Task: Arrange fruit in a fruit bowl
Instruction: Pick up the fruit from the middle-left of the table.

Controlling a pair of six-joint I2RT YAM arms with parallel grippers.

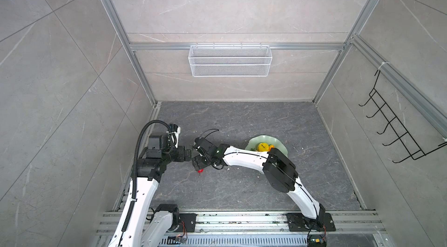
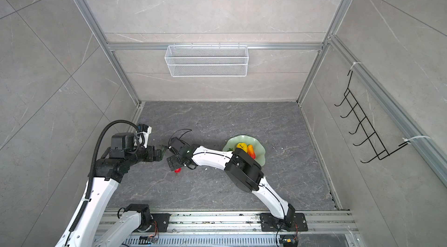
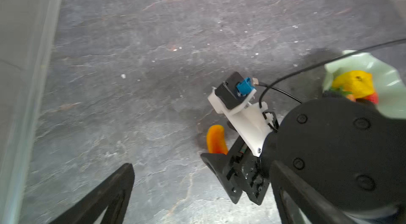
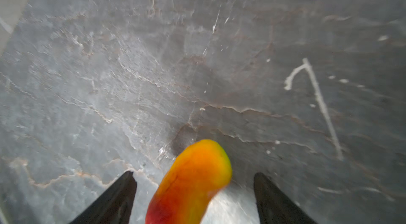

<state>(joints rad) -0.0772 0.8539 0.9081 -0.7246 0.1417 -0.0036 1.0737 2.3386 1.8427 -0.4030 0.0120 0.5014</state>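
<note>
Right gripper (image 4: 193, 174) straddles a long fruit (image 4: 189, 190) on the table (image 1: 242, 124), jaws wide, gaps either side; its long axis lies between the fingers (image 4: 118, 196). Left gripper (image 1: 191, 153), also wide and empty, sits at 9 o'clock. Bowl (image 1: 278, 140) at 3 o'clock shows two: second long fruit (image 2: 251, 151), yellow fruit (image 1: 262, 147); others hidden, count unsure.

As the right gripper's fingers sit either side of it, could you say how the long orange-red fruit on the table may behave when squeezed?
The long fruit looks smooth and glossy, so it may slip in the right gripper. Its rounded, curved body could roll or pivot on the table. It looks small, probably light.
</note>
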